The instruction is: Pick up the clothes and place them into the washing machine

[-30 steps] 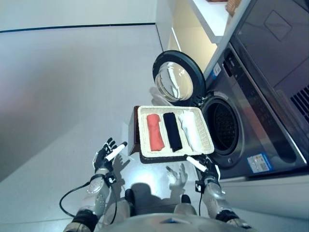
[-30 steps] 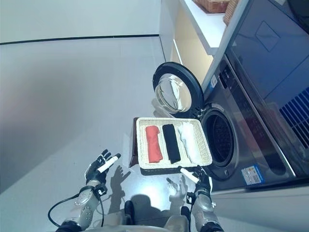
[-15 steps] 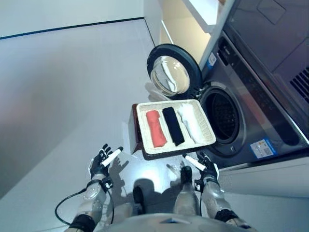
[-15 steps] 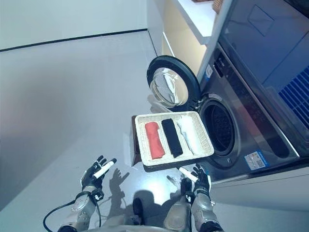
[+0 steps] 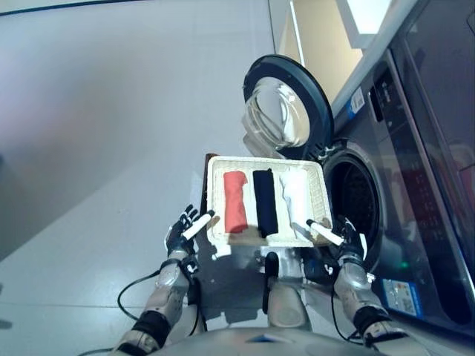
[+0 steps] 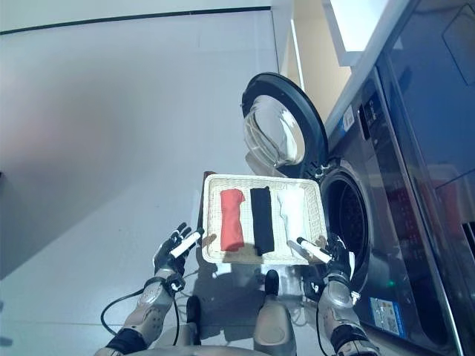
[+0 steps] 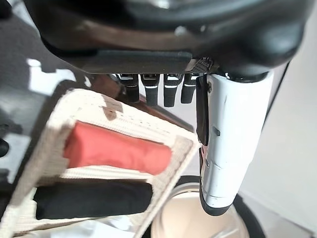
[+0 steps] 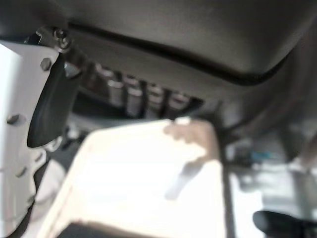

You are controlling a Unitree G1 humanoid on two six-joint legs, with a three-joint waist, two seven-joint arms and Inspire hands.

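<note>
A shallow wicker basket (image 5: 211, 194) rests on a low dark brown box (image 6: 201, 216) in front of the washing machine. In it lie a red roll (image 5: 235, 202), a black roll (image 5: 265, 204) and a white cloth (image 5: 295, 194) side by side. My left hand (image 5: 184, 231) is open beside the basket's near left corner. My right hand (image 5: 346, 241) is open by the near right corner. The left wrist view shows the red roll (image 7: 116, 148) and the black roll (image 7: 94, 198) past straight fingers (image 7: 153, 89). The right wrist view shows the basket rim (image 8: 148, 163).
The washing machine's round door (image 5: 286, 111) stands open behind the basket, and its dark drum opening (image 5: 355, 208) is to the basket's right. A white counter (image 5: 367, 11) sits beside the machine. Grey floor (image 5: 96, 133) spreads to the left.
The camera has shifted, so the whole scene sits differently. Both hands have come forward to the basket's near corners. The clothes lie as before.
</note>
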